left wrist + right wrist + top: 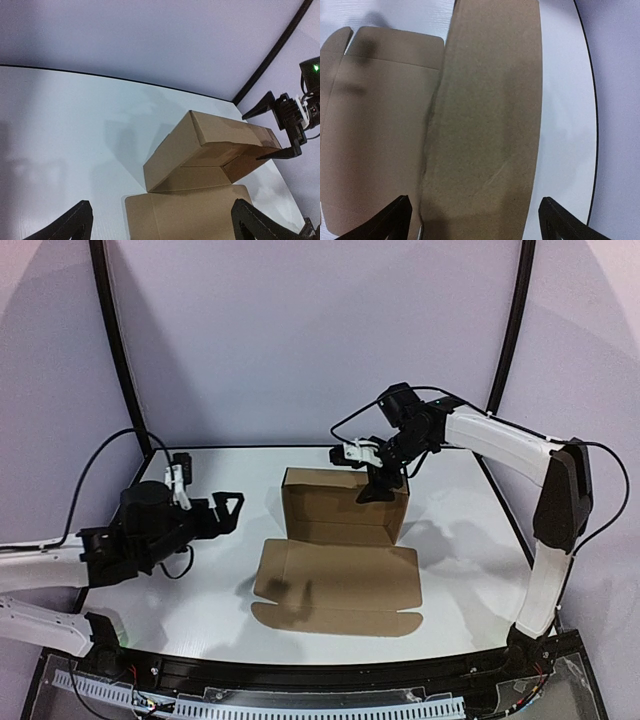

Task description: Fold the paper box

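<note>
Just plain brown paper box (320,502)

White table (200,605) with black far edge, pale lavender backdrop walls (300,330), two curved black poles (118,350), soft even light

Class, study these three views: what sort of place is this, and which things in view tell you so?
Probably a robot lab test cell: plain pale backdrop walls framed by black poles, a white table carrying a paper box, and a left arm and right arm mounted at its near edge.
</note>
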